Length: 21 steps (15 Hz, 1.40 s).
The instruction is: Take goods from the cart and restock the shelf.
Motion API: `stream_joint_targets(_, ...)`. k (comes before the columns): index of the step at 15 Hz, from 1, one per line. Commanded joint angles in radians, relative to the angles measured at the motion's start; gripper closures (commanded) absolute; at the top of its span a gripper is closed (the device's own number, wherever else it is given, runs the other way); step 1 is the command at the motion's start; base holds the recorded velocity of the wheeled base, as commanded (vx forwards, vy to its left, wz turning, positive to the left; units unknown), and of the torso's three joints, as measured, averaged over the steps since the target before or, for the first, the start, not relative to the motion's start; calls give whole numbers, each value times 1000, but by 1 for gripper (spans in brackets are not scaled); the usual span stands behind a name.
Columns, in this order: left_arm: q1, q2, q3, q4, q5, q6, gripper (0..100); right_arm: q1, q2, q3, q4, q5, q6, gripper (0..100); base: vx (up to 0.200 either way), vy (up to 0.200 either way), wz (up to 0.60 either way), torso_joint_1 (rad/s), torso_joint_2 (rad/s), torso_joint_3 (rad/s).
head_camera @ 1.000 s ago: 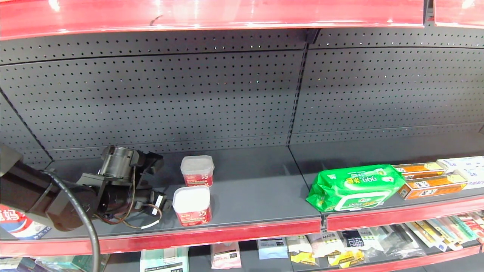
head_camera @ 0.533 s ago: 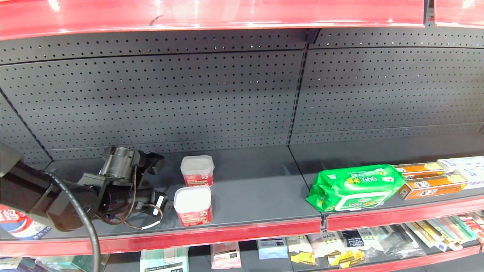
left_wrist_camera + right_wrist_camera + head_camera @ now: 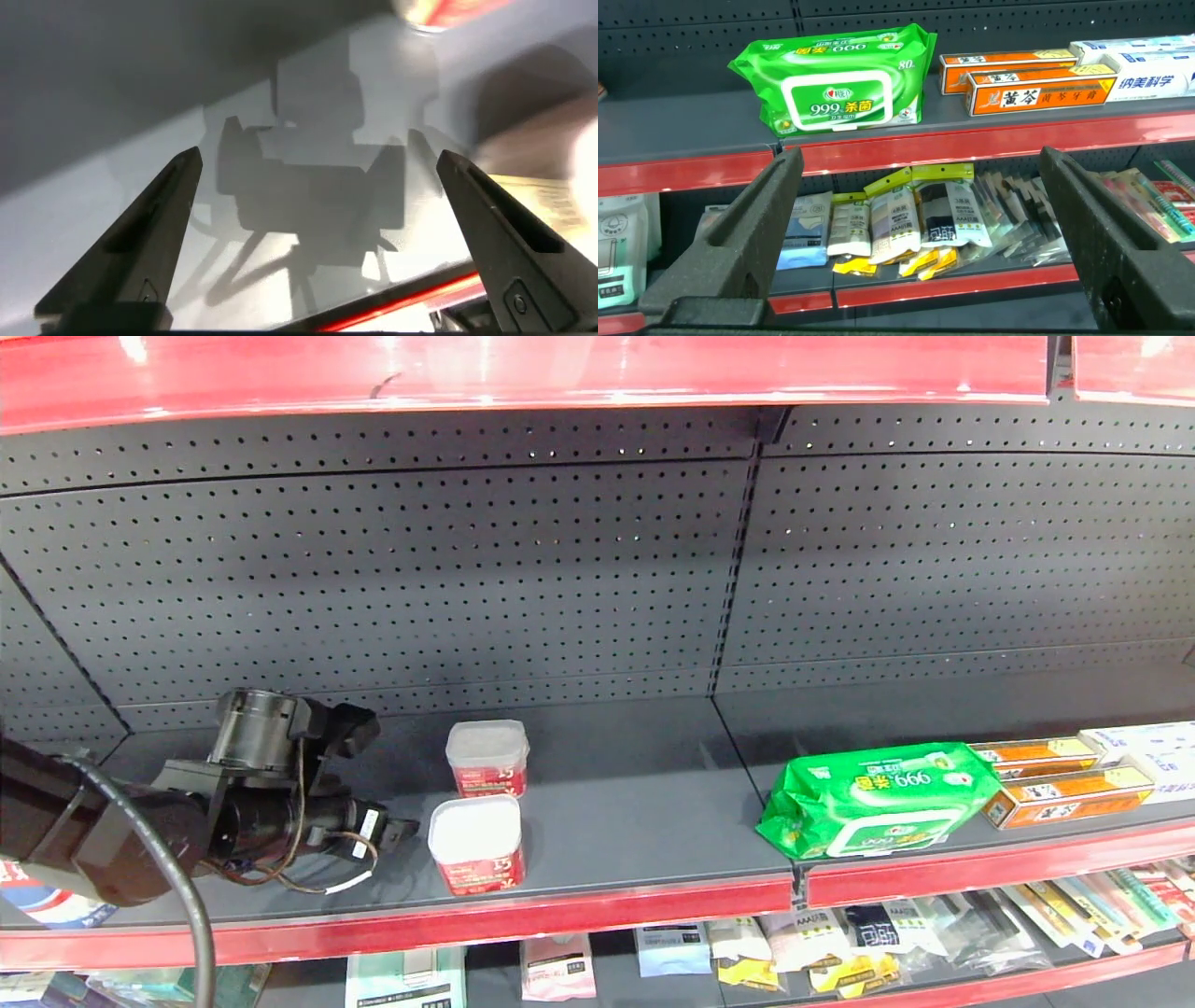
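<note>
Front red tub (image 3: 474, 845) on the shelf (image 3: 635, 821), just beside the tips of the left fingers (image 3: 149, 243).
Those fingers gape wide, holding nothing; a second red tub (image 3: 486, 758) stands behind the first, farther from them. The right fingers (image 3: 738, 233), likewise spread and empty, point toward a green wet-wipes pack (image 3: 836, 79) on the same shelf.

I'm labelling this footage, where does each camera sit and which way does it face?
Head view: on the head, looking forward and down at the shelf; left hand shows beside two red tubs.
Left wrist view: on that wrist, facing the shelf board between its open fingers.
Right wrist view: on that wrist, facing the shelf front; right hand open.
Shared: head and right wrist views both show the green wipes pack.
</note>
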<state>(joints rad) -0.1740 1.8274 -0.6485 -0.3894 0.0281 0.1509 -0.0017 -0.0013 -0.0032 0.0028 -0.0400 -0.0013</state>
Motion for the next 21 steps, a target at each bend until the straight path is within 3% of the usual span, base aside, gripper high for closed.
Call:
stream_joint_targets(1,120,-177,38,7,1,3,0,0,1,0,0,0,0,0,0,0,0,0,0,0)
stream_joint_targets(3,212,-427,132,83,29,-1,0,0,1,0,0,0,0,0,0,0,0,0,0,0)
stream_joint_targets(5,295,-692,145,239,12,-5,0,0,1,0,0,0,0,0,0,0,0,0,0,0)
stream_joint_targets(6,329,-833,165,313,-19,-8,0,0,1,0,0,0,0,0,0,0,0,0,0,0)
stream_joint_targets(8,349,-1143,214,488,-146,-8,0,0,1,0,0,0,0,0,0,0,0,0,0,0)
stream_joint_targets(9,354,-1268,234,577,-162,-20,0,0,1,0,0,0,0,0,0,0,0,0,0,0)
stream_joint_targets(10,354,-1286,237,587,-163,-24,0,0,1,0,0,0,0,0,0,0,0,0,0,0)
stream_joint_targets(11,332,-1468,277,652,-200,-50,0,0,1,0,0,-1,0,0,0,0,0,0,0,0)
stream_joint_targets(14,215,-1769,395,650,-329,-47,0,0,1,0,0,0,0,0,0,0,0,0,0,0)
stream_joint_targets(15,186,-1792,406,642,-327,-57,0,0,1,0,0,0,0,0,0,0,0,0,0,0)
stream_joint_targets(16,177,-1827,420,638,-301,-85,0,0,1,0,0,0,0,0,0,0,0,0,0,0)
stream_joint_targets(17,177,-1827,451,647,-129,-113,0,0,1,0,0,-1,0,0,0,0,0,0,0,0)
stream_joint_targets(18,177,-1826,512,632,108,-123,0,0,1,0,0,-1,0,0,0,0,0,0,0,0)
stream_joint_targets(19,177,-1826,521,618,220,-139,0,0,1,0,0,-1,0,0,0,0,0,0,0,0)
stream_joint_targets(21,177,-1826,527,593,213,-191,0,0,1,0,0,0,0,0,0,0,0,0,0,0)
